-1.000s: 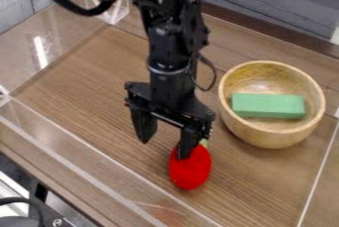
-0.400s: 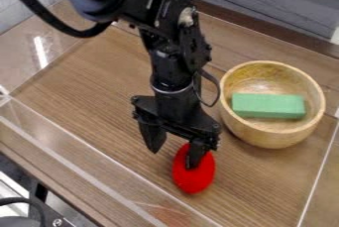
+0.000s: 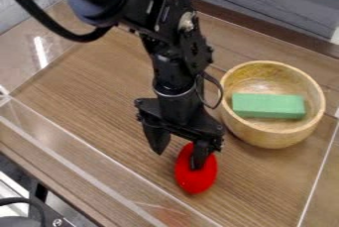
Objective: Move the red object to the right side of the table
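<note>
The open gripper (image 3: 185, 154) presses one finger on the red object (image 3: 197, 173), low over the table (image 3: 79, 97) near the front wall. Keep pressing; slide it rightward, passing in front of the wooden bowl (image 3: 272, 130).

We see even, soft indoor light on the tabletop (image 3: 79, 97), with only a faint shadow under the arm (image 3: 159, 43). Pale glare streaks the clear acrylic walls (image 3: 73, 147) at the left and front. The picture is small and slightly soft throughout.
</note>
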You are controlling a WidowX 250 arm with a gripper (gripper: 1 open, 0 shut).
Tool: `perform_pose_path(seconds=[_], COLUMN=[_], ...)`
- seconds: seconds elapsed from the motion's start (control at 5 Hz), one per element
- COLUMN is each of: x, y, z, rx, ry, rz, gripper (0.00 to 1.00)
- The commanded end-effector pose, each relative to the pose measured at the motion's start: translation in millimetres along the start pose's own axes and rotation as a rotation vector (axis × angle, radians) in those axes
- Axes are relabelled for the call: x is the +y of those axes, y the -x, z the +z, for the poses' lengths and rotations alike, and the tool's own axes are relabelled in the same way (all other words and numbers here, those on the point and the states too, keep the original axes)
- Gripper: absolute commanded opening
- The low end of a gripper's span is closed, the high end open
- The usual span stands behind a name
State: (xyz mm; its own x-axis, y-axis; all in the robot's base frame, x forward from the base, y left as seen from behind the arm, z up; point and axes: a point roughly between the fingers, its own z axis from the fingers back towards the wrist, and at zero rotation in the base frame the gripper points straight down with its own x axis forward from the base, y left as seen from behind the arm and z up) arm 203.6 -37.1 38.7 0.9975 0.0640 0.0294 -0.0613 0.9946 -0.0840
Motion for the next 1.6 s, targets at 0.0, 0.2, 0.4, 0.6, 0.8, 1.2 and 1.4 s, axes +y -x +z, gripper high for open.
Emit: perform_pose_path(seconds=[0.0, 0.2, 0.4, 0.6, 0.8, 1.2, 1.4], x=[-2.7, -1.7, -0.4, 1.2, 2.3, 4.4, 5.1], y=[-5.6, -6.8, -7.5, -8.1, -8.7, -9.9, -10.3], z=[3.9, 2.2, 0.3, -0.9, -0.8, 0.1, 0.9], rx=[-0.036, -0.036, -0.034, -0.032, -0.03, -0.027, -0.028], ry=[0.01, 0.011, 0.009, 0.006, 0.004, 0.001, 0.001], rz=[-0.01, -0.007, -0.002, 0.003, 0.008, 0.018, 0.023], gripper=[1.0, 1.0, 1.0, 1.0, 1.0, 1.0, 1.0])
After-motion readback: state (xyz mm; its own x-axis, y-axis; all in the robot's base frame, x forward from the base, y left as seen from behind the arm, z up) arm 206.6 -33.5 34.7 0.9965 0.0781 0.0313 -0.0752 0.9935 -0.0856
